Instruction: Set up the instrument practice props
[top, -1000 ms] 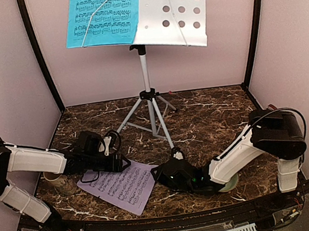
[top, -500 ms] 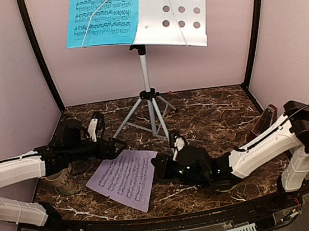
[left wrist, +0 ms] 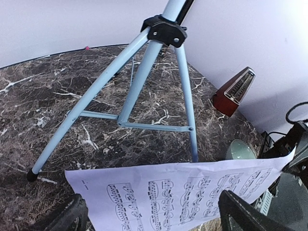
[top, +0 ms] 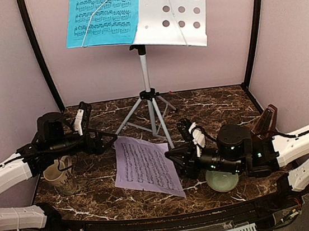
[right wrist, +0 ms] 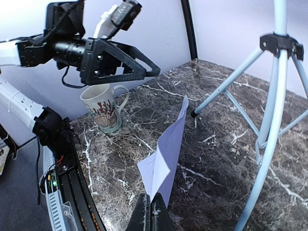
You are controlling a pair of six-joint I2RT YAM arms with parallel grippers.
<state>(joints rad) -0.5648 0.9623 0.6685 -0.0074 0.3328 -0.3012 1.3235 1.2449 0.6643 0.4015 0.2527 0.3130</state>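
Lilac music sheet (top: 146, 164) hangs pinched by one edge in the right tool (top: 174, 159), tilted up from the desk (top: 211, 114); the left tool (top: 111, 140) stands spread just past its far edge, holding nothing. Step in hand, likely: raising it to the music stand (top: 148, 94) and its bare half beside the blue sheet (top: 102, 15). Tripod legs just ahead of the right tool crowd the climb; bowl (top: 223, 179) below it; mug (top: 60, 177) and metronome (top: 265, 121) off to the sides.

Even bright light, sharp views
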